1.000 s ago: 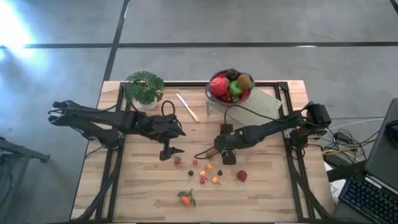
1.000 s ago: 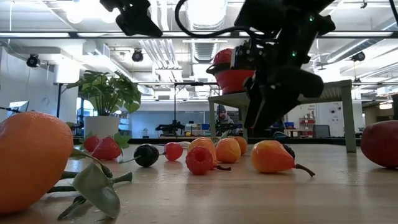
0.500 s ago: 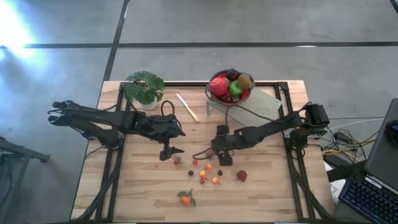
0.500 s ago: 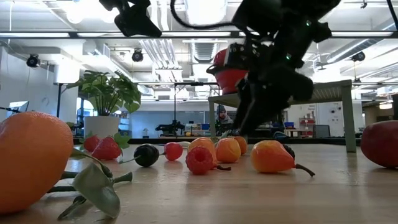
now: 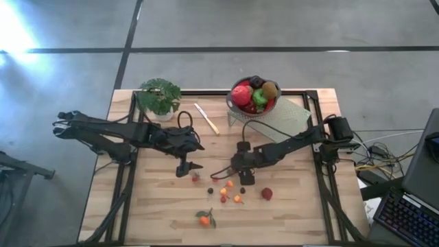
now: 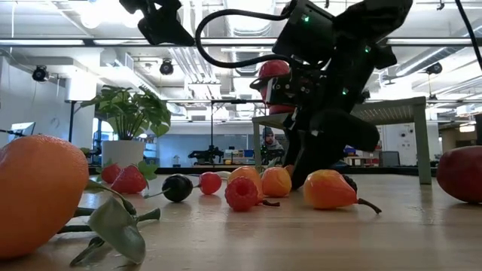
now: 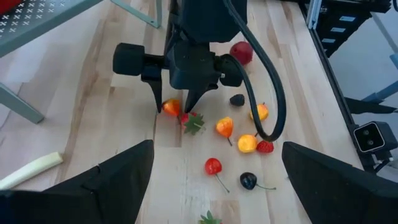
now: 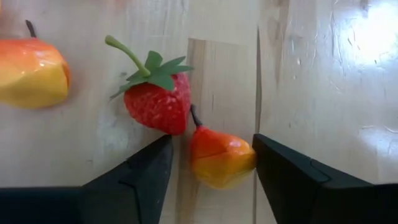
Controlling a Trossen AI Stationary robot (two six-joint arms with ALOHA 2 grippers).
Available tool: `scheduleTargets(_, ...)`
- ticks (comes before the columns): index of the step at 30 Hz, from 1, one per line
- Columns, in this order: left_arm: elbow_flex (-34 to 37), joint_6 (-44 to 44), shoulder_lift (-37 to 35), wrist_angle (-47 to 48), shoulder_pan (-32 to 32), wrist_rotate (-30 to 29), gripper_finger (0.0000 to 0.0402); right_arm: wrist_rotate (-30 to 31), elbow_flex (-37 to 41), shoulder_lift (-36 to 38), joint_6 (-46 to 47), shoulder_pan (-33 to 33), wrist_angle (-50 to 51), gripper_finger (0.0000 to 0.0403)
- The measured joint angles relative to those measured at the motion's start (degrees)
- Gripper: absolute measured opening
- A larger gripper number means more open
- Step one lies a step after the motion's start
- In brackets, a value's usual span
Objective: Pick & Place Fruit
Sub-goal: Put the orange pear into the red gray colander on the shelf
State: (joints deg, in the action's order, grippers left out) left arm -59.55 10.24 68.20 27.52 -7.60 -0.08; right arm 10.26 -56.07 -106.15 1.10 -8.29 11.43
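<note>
Item one, your right gripper (image 5: 241, 180): the arm reaches in low from the table's right edge, wrist tipped down over the scattered fruit, fingertips at the wood. Its jaws stand spread on either side of a small orange-red berry (image 8: 219, 159); the pads are close to it, though you cannot tell that they touch. Item two, that berry: glossy, yellow-orange below and red above, with a short dark stem, lying just beside a red strawberry (image 8: 156, 99) with a green leafy cap. Item three, your left gripper (image 5: 184, 169): the arm stretches in from the left, jaws wide apart and holding nothing, raised above the table near another strawberry (image 5: 195, 178). Item four, loose fruit on the wooden table (image 5: 288, 213): further small berries (image 7: 247, 144), a dark cherry (image 7: 248, 180), a red apple (image 5: 267, 194) to the right, and a leafy tangerine (image 5: 204, 219) nearer the front edge. Item five, a red bowl (image 5: 239, 104) on a raised stand at the back, holding red and green apples, a kiwi and a dark plum.
</note>
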Motion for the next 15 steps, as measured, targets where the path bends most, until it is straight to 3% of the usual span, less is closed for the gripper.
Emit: scheduleTargets(15,0.0,0.09,0.0,-0.11,0.0,0.0,0.036,0.17,-0.71,5.5,-0.64,0.04,7.25,0.0111)
